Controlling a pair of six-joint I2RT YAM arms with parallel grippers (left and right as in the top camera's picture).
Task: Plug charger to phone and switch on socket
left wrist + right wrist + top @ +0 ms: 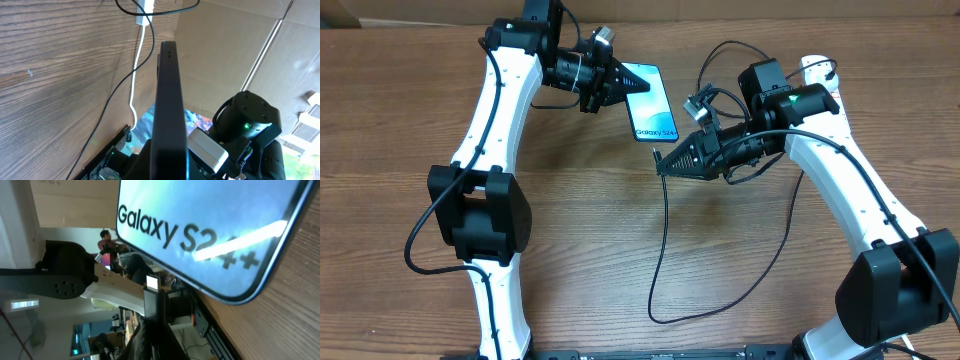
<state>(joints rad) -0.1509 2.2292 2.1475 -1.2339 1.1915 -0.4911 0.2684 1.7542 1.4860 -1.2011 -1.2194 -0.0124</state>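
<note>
The phone (pixel 650 102) has a light-blue screen with dark text at its near short end. My left gripper (pixel 618 85) is shut on its far-left end, and the left wrist view shows the phone (pixel 167 90) edge-on between the fingers. My right gripper (pixel 662 165) is shut on the connector tip of the charger (pixel 661 240). In the right wrist view the tip (pixel 152 287) stands just short of the phone's (pixel 210 225) short end, not touching it. The socket (pixel 145 6) lies at the far right, its white cord (pixel 134 75) trailing off; the right arm mostly hides it from overhead.
The thin black cable runs toward the front of the table, loops (pixel 720 305) and climbs back to the right. A cardboard wall (pixel 410 15) closes the back of the table. A black rail (pixel 660 353) lines the front edge.
</note>
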